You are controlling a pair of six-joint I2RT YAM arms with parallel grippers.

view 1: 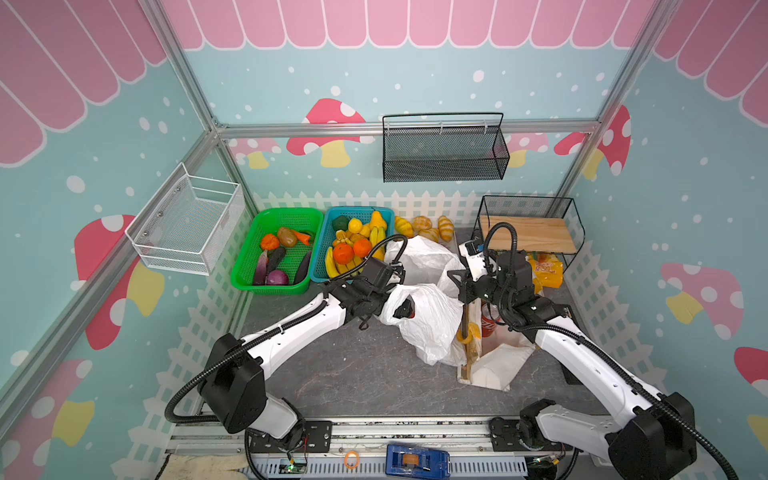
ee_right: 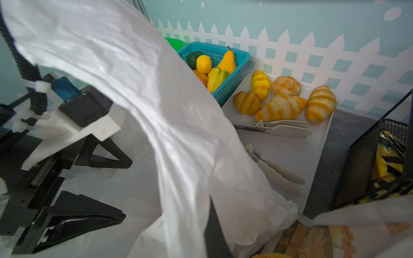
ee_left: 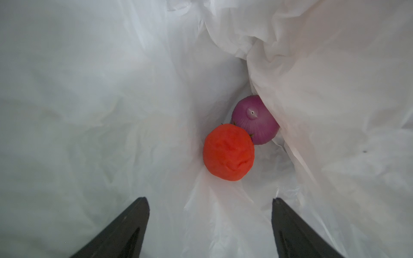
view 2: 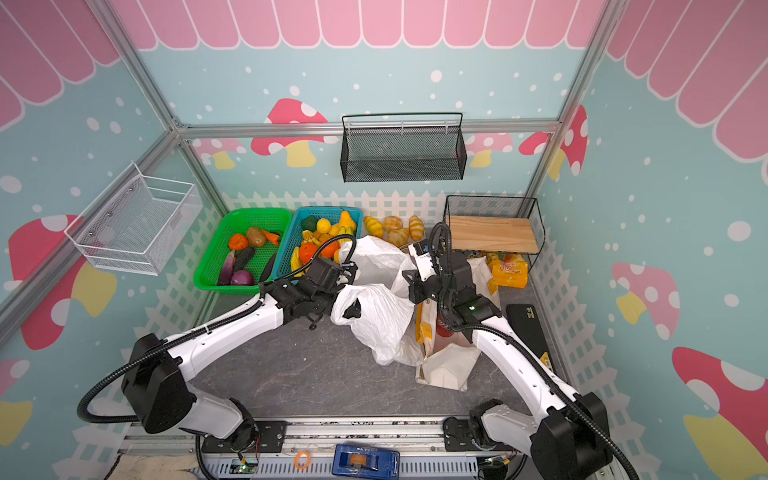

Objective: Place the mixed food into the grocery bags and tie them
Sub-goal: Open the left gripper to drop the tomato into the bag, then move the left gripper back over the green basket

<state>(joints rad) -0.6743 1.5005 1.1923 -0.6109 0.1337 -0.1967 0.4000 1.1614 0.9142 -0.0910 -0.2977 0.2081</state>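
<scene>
A: Left pincer (ee_left: 210, 225) is inside the mouth of the thin white bag (view 1: 432, 328). Jaws spread, nothing between them.

B: Contents?

A: Tomato (ee_left: 228, 152) at the bottom, touching a purple onion (ee_left: 254, 122) that is half tucked under a fold of film. Both lie free of the pincer.

B: Right side?

A: Right pincer (view 1: 456, 277) is pressed together. It looks to be pinching the bag's upper rim, since the film arches up towards it. The exact contact point is hidden by plastic.

B: So the step in hand?

A: My reading is that the drop is done and the step is getting the left arm out cleanly. Back out along the line of entry and keep the jaws off the side walls, because the film is loose and crinkled and would snag on a fingertip. The right pincer should hold the rim high so the mouth doesn't collapse onto the wrist.

B: Risk?

A: Dragging the bag along could tip the mouth down, and the two round pieces might then roll out onto the tabletop (view 1: 353, 374).

B: The rest of the load?

A: One soda can (view 1: 489, 324) shows in the tote (view 1: 494, 365), just beside the thin bag. Another onion (view 1: 277, 277) sits in the green basket (view 1: 270, 289), well apart. I can't find a second can.
</scene>
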